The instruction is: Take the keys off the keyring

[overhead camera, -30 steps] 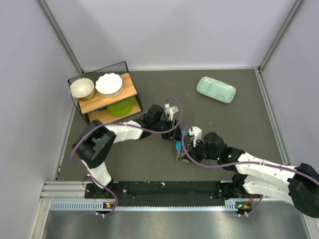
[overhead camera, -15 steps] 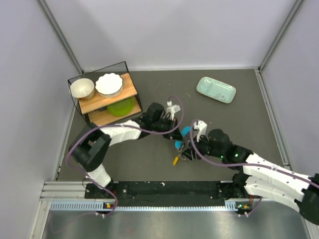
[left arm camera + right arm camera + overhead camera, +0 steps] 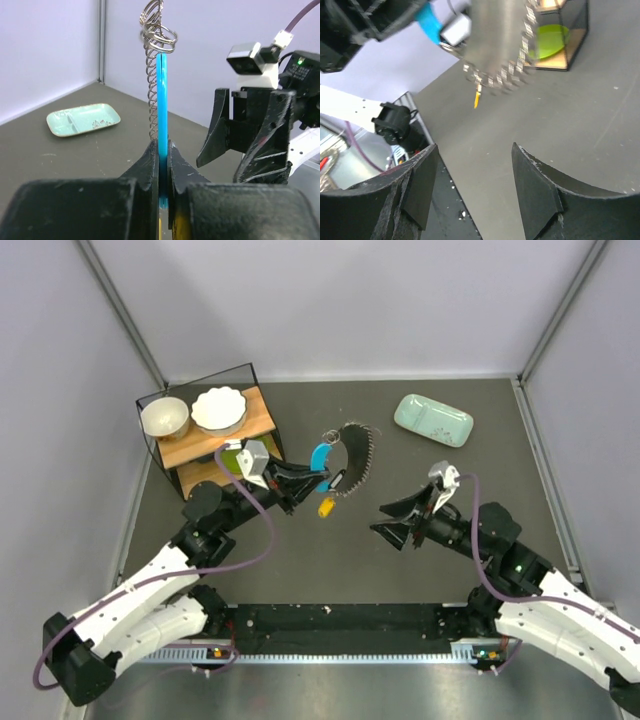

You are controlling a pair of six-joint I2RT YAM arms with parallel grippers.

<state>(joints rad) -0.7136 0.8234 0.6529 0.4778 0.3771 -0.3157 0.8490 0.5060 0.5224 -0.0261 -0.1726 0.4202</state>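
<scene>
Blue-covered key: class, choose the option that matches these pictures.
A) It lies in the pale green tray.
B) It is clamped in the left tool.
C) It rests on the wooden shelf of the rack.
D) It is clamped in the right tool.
B: the left wrist view shows the left tool shut on the blue-covered key, while the right tool stands open and holds nothing.

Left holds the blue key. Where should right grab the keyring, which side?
Take the keyring on its outer arc, away from the blue key, coming from the right arm's side with the open right gripper. The left gripper clamps the key's other end, so that arc stands free. It's blurred, probably swinging.
</scene>
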